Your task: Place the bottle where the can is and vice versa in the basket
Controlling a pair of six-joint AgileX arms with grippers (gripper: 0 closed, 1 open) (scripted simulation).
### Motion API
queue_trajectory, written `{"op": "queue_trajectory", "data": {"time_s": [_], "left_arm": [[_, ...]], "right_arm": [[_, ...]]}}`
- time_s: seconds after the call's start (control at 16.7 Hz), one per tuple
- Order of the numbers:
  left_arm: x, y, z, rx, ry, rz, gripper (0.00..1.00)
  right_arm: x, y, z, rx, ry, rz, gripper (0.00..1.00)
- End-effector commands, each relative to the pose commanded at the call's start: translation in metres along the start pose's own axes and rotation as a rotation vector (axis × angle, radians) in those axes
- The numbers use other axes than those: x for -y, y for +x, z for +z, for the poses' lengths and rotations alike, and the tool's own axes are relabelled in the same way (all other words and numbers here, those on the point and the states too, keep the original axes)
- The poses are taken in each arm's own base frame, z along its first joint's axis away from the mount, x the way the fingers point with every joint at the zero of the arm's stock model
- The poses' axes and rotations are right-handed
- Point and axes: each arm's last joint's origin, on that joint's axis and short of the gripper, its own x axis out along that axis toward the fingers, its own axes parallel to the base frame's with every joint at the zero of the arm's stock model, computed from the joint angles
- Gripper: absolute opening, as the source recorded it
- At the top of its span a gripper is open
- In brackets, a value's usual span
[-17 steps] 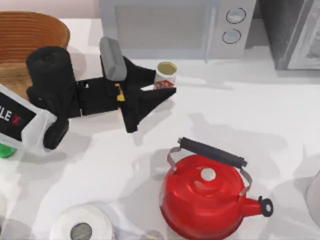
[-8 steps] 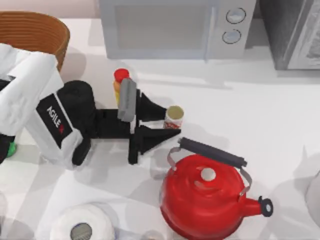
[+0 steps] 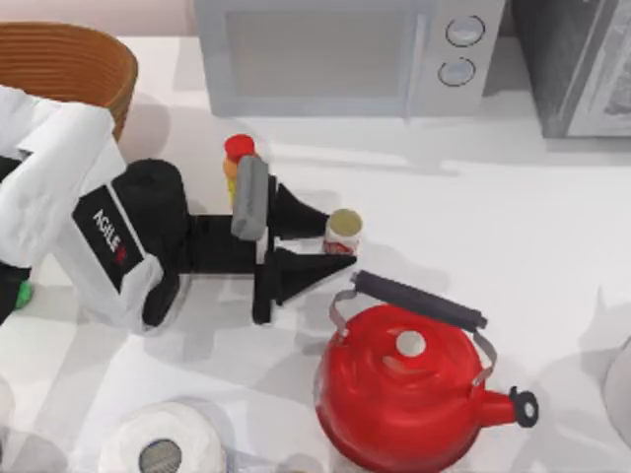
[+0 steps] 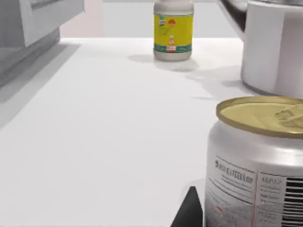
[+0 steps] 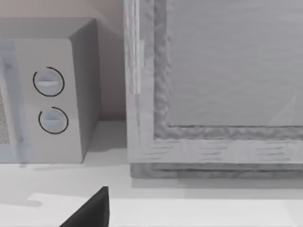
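While the left gripper [image 3: 333, 239] has its fingers open around the can [image 3: 342, 232], that can stands on the table [image 3: 493, 197] just above the red kettle [image 3: 404, 389], well right of the basket [image 3: 74, 64]. A yellow bottle [image 3: 235, 163] stands behind the gripper. Whether the right gripper's [image 5: 90, 210] fingers are open cannot be told.
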Motion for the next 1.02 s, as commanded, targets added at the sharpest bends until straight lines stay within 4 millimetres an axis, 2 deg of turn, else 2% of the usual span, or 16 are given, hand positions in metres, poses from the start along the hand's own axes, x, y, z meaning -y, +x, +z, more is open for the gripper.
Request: {"op": "queue_trajectory", "data": {"time_s": [0.6,1.02], "left_arm": [[0.0,0.0,0.0,0.0,0.0,0.0,0.98],[0.0,0.0,0.0,0.0,0.0,0.0,1.0]], "right_arm": [[0.0,0.0,0.0,0.0,0.0,0.0,1.0],[0.0,0.0,0.0,0.0,0.0,0.0,1.0]]}}
